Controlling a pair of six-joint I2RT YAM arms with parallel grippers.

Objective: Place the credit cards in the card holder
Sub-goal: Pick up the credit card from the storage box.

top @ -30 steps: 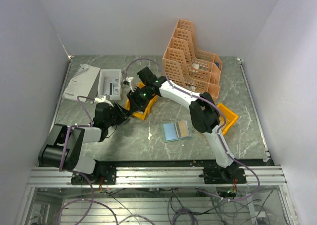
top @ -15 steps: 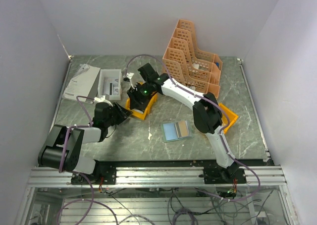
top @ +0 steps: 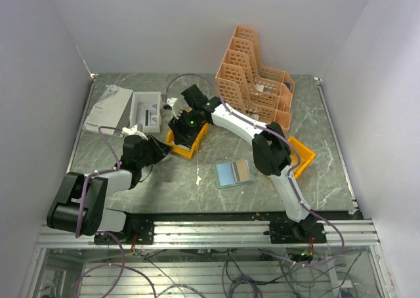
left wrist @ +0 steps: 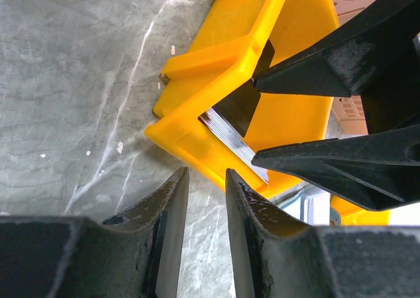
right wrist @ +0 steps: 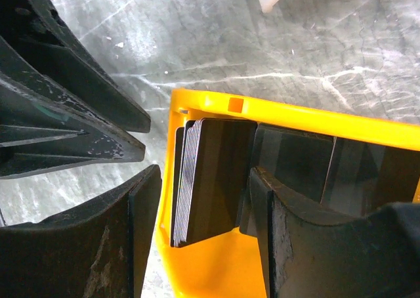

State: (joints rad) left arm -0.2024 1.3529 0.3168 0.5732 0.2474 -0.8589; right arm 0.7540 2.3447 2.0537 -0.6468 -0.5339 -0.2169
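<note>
Two arms converge on one yellow bin point(right wrist: 295, 117).

Left arm point(top: 115, 178): low and folded, forearm running right along the surface point(top: 197, 193). Left tool point(left wrist: 206, 176) is nosed up to the bin's outer corner, just short of it. Fingers nearly closed with a thin slit between them, holding nothing.

Right arm point(top: 236, 123): up from its base, elbow bent, then a long reach far-left with the wrist pitched down over the bin. Right tool point(right wrist: 205, 172) is partly open, one finger outside the bin wall and the other inside. The wall and the cards point(right wrist: 220, 193) sit between them. Can't tell if the pads are pressing.

Surface, near to far:
- Wallet point(top: 234, 173) lies open and flat, blue and tan inside, near-centre, right of the bin and well apart from it.
- Second bin point(top: 303, 155) is on the right, partly under the right elbow.
- Box point(top: 146, 111) and booklet point(top: 107, 109) are far-left.
- Orange rack point(top: 252, 81) is far-right.

The surface is grey-green marble pattern, with plain pale walls point(top: 197, 29) on three sides.

View differences:
- Top view: the arm covers most of the bin, but the cards' pale edges are visible. It is the only view with the whole wallet.
- Right wrist: the stack stands on edge against the bin's end wall, faces dark, layered edges showing. The left tool's black fingers are just outside that corner.
- Left wrist: the stack's striped edge and a dark card face show over the wall, with the right tool's spread fingers beside it.
</note>
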